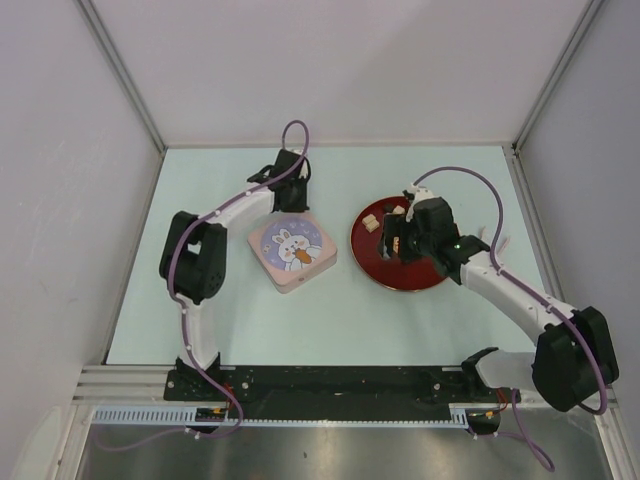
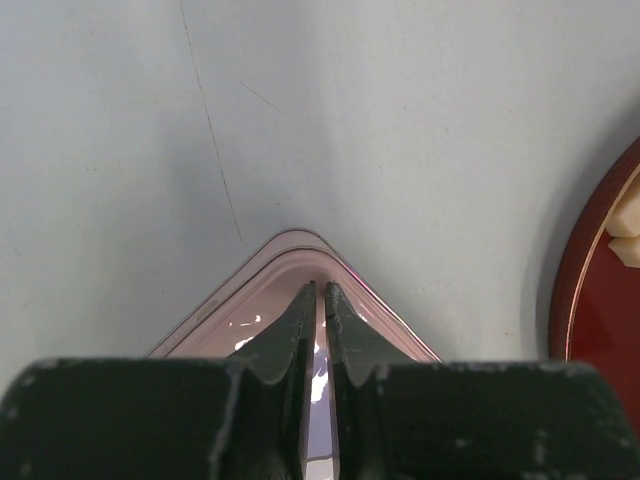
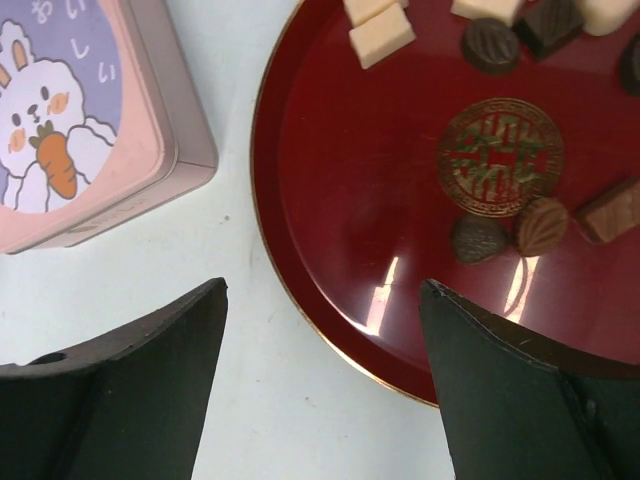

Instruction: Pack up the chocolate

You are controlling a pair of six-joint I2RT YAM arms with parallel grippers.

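The chocolate (image 3: 381,38) lies on a round red plate (image 3: 340,190) as several small cream, dark brown and reddish-brown pieces, including a dark one (image 3: 478,240). My right gripper (image 3: 325,285) hangs open over the plate's left rim with nothing between its fingers; from above it (image 1: 392,240) covers part of the plate (image 1: 400,278). A closed pink square tin (image 1: 292,252) with a rabbit picture lies left of the plate. My left gripper (image 2: 321,287) sits over the tin's far corner (image 2: 250,310), its jaws drawn together to a thin slit with nothing seen between them.
The tin (image 3: 90,130) and the plate lie close together on the pale table, with a narrow strip of table between them. White walls enclose the table on three sides. The plate's edge (image 2: 600,300) with a cream piece (image 2: 628,215) shows at the right of the left wrist view.
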